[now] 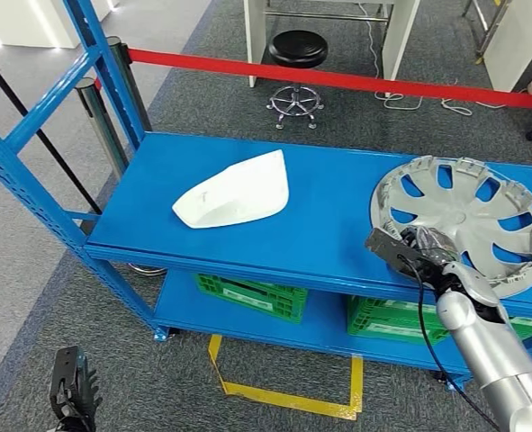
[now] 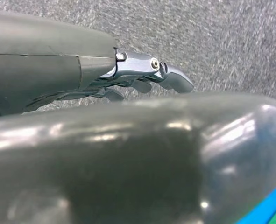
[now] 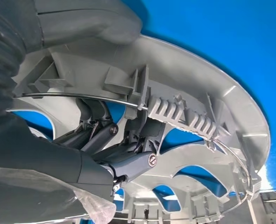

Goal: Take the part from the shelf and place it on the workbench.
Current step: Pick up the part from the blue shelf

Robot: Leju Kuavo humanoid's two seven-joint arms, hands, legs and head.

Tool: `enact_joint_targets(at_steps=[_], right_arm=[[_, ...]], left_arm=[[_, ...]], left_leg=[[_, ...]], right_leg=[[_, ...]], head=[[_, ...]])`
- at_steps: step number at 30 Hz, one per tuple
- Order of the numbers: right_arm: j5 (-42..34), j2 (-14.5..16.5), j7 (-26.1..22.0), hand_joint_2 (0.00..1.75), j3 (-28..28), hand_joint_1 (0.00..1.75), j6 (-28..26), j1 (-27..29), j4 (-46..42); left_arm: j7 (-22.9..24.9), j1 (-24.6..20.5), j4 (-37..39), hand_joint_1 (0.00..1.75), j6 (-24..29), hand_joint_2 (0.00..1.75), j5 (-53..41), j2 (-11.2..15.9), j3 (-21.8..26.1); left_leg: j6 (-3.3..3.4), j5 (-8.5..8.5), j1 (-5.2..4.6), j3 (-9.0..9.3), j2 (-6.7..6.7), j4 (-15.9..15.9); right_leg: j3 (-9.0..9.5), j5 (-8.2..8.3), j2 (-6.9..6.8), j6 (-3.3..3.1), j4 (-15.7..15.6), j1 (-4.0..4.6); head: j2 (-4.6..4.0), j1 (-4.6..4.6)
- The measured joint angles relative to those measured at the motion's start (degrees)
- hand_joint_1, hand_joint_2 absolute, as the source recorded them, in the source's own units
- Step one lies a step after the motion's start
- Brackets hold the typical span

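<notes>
Right hand (image 1: 428,255): reached onto the shelf at the near rim of the hubcap (image 1: 464,219); fingers (image 3: 104,135) threaded through the spoke openings and curled around the inner clip ring in the right wrist view. Judged a closing or closed grasp; firmness of hold not determinable from these views.
Reason for grip point: rim and spoke gaps offer the only edges to hook on a flat, wide disc; judged chosen for that.
Hubcap: silver, lying inner side up, flat on the top deck of the blue shelf (image 1: 330,216), at the shelf's right end, near edge just at the deck's front lip. Not visibly raised.
Hubcap relative to hand: directly at and beyond the fingertips, most of the disc extending away from the arm.
Left hand (image 1: 73,389): hanging low beside the body above grey carpet, holding nothing; fingers (image 2: 154,72) appear loosely extended.
White cover (image 1: 236,191): resting on the same deck, well apart to the left of the hubcap.
Lower deck: green crates (image 1: 256,295) stored beneath.
Step status: pickup under way; transfer to the bench not yet begun.
</notes>
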Motion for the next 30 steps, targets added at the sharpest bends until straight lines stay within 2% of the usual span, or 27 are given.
enact_joint_targets(at_steps=[1,2,3,4,6,8,9,11,13,15,17,18,19,20,21,22,23,24,27,29,30], right_arm=[[-0.1,0.0,-0.11,1.75,0.08,1.75,0.0,0.0,0.13],[-0.19,0.0,-0.22,1.75,0.16,1.75,0.0,0.01,0.23],[-0.25,0.0,-0.34,1.75,0.23,1.75,0.0,0.02,0.32],[-0.32,0.0,-0.51,1.75,0.28,1.75,0.0,0.02,0.38],[-0.55,0.0,-0.94,1.75,0.38,1.75,-0.01,-0.08,0.49],[-0.91,0.0,-1.53,1.75,0.48,1.75,-0.13,-0.18,0.69],[-1.12,0.0,-1.9,1.75,0.51,1.75,-0.26,-0.18,0.79],[-1.57,-0.01,-2.66,1.75,0.65,1.75,-0.55,-0.16,0.95],[-1.97,-0.03,-3.35,1.75,0.94,1.75,-0.66,-0.13,1.05],[-2.49,-0.04,-4.11,1.75,1.35,1.75,-0.69,-0.07,1.14],[-3.23,-0.04,-5.01,1.75,1.78,1.75,-0.7,0.07,1.2],[-3.66,-0.04,-5.46,1.75,1.97,1.75,-0.71,0.13,1.21],[-4.09,-0.05,-5.86,1.75,2.14,1.75,-0.71,0.12,1.21],[-4.5,-0.07,-6.27,1.75,2.29,1.75,-0.7,0.06,1.17],[-4.88,-0.1,-6.63,1.75,2.43,1.75,-0.69,-0.03,1.1],[-5.21,-0.13,-6.95,1.75,2.55,1.75,-0.68,-0.16,1.01],[-5.48,-0.15,-7.23,1.75,2.71,1.75,-0.68,-0.29,0.83],[-5.73,-0.17,-7.46,1.75,2.91,1.75,-0.68,-0.39,0.58],[-6.27,-0.27,-7.93,1.75,3.49,1.75,-0.7,-0.58,-0.28],[-6.37,-0.35,-8.02,1.75,3.81,1.75,-0.7,-0.85,-0.7],[-6.38,-0.37,-8.04,1.75,3.95,1.75,-0.7,-0.98,-0.81]], left_arm=[[-0.01,0.05,0.14,0.0,-0.03,0.0,-0.09,0.0,0.05],[-0.04,0.17,0.29,0.0,-0.05,0.0,-0.2,-0.04,0.06],[-0.08,0.31,0.43,0.0,-0.05,0.0,-0.28,-0.09,0.05],[-0.14,0.41,0.56,0.0,-0.06,0.0,-0.35,-0.1,0.04],[-0.33,0.33,0.8,0.0,-0.15,0.0,-0.38,0.11,0.14],[-0.63,-0.03,1.21,0.0,-0.46,0.0,-0.38,0.46,0.51],[-0.79,-0.18,1.45,0.0,-0.67,0.0,-0.42,0.6,0.74],[-1.03,-0.34,1.86,0.0,-0.98,0.0,-0.63,0.75,1.13],[-1.27,-0.51,2.14,0.0,-1.12,0.0,-0.99,0.79,1.34],[-1.67,-0.74,2.43,0.0,-1.21,0.0,-1.26,0.78,1.49],[-2.03,-0.8,2.83,0.0,-1.35,0.0,-1.45,0.76,1.69],[-2.2,-0.79,3.04,0.0,-1.45,0.0,-1.53,0.75,1.86],[-2.41,-0.79,3.24,0.0,-1.57,0.0,-1.6,0.75,2.07],[-2.64,-0.8,3.41,0.0,-1.7,0.0,-1.62,0.75,2.25],[-2.86,-0.81,3.57,0.0,-1.85,0.0,-1.64,0.75,2.4],[-3.05,-0.82,3.7,0.0,-1.97,0.0,-1.67,0.76,2.5],[-3.21,-0.82,3.81,0.0,-2.05,0.0,-1.7,0.78,2.61],[-3.4,-0.82,3.91,0.0,-2.1,0.0,-1.74,0.79,2.73],[-3.95,-0.82,4.21,0.0,-2.14,0.0,-1.85,0.69,3.2],[-4.04,-0.9,4.32,0.0,-2.15,0.0,-1.88,0.67,3.51],[-4.06,-0.93,4.34,0.0,-2.15,0.0,-1.87,0.72,3.67]], left_leg=[[-0.19,-1.71,0.05,-1.68,0.0,3.83],[-0.32,-2.73,0.09,-3.02,0.0,6.83],[-0.36,-2.76,0.13,-3.66,0.0,8.22],[-0.34,-1.7,0.17,-3.37,0.0,7.48],[-0.09,2.24,0.24,-0.47,0.0,0.81],[0.31,4.53,0.14,2.25,-0.03,-5.51],[0.54,4.68,0.05,2.73,-0.05,-6.87],[1.19,4.61,-0.07,2.73,-0.06,-7.35],[1.99,4.94,0.06,2.87,-0.03,-7.83],[2.61,5.17,0.16,2.91,-0.01,-8.13],[2.85,5.15,0.08,2.8,-0.02,-8.09],[2.88,5.13,0.04,2.8,-0.02,-8.06],[2.89,5.09,0.04,2.83,-0.01,-8.02],[2.83,5.02,0.06,2.91,-0.02,-7.98],[2.7,4.9,0.08,2.99,-0.02,-7.89],[2.49,4.75,0.0,2.99,-0.03,-7.75],[2.22,4.63,-0.1,2.88,-0.04,-7.54],[1.92,4.59,-0.21,2.73,-0.04,-7.37],[1.15,4.53,-0.2,2.48,-0.03,-7.1],[0.55,2.84,-0.07,1.61,-0.01,-4.8],[0.26,1.2,0.0,0.41,0.01,-1.95]], right_leg=[[0.0,-0.02,-0.03,-0.12,0.01,0.01],[0.01,-0.03,-0.04,-0.14,0.01,0.02],[0.01,-0.04,-0.02,-0.15,0.02,0.02],[0.04,-0.04,0.01,-0.14,0.03,0.02],[0.12,-0.09,0.06,-0.04,0.03,0.03],[-0.04,-0.13,0.14,0.36,0.13,0.25],[-0.19,-0.07,0.19,0.66,0.12,0.34],[-0.35,0.13,0.27,1.36,-0.1,0.33],[-1.03,-0.74,0.23,1.92,0.83,0.2],[-3.65,-3.68,0.2,2.17,6.0,0.14],[-7.35,-6.76,0.2,2.32,13.52,0.14],[-8.48,-7.1,0.2,2.38,15.65,0.14],[-8.63,-6.37,0.2,2.41,15.73,0.13],[-7.58,-4.63,0.17,2.38,13.45,0.11],[-5.74,-2.46,0.13,2.31,9.63,0.08],[-3.72,-0.98,0.08,2.22,5.81,0.09],[-2.11,-0.08,0.08,2.07,2.78,0.1],[-1.23,0.12,0.1,1.92,1.13,0.14],[-0.96,-0.06,0.17,1.13,0.57,0.22],[-0.8,0.04,0.09,0.35,0.41,0.07],[-0.74,0.05,0.05,0.07,0.37,0.03]], head=[[0.0,-0.07],[0.0,-0.06],[0.0,-0.08],[0.0,-0.07],[0.0,-0.07],[0.0,-0.04],[0.0,-0.03],[0.0,-0.01],[0.0,0.11],[0.0,0.32],[0.0,0.38],[0.0,0.37],[0.0,0.37],[0.0,0.37],[0.0,0.38],[0.0,0.38],[0.0,0.34],[0.0,0.31],[0.0,0.26],[0.0,0.15],[0.0,0.09]])
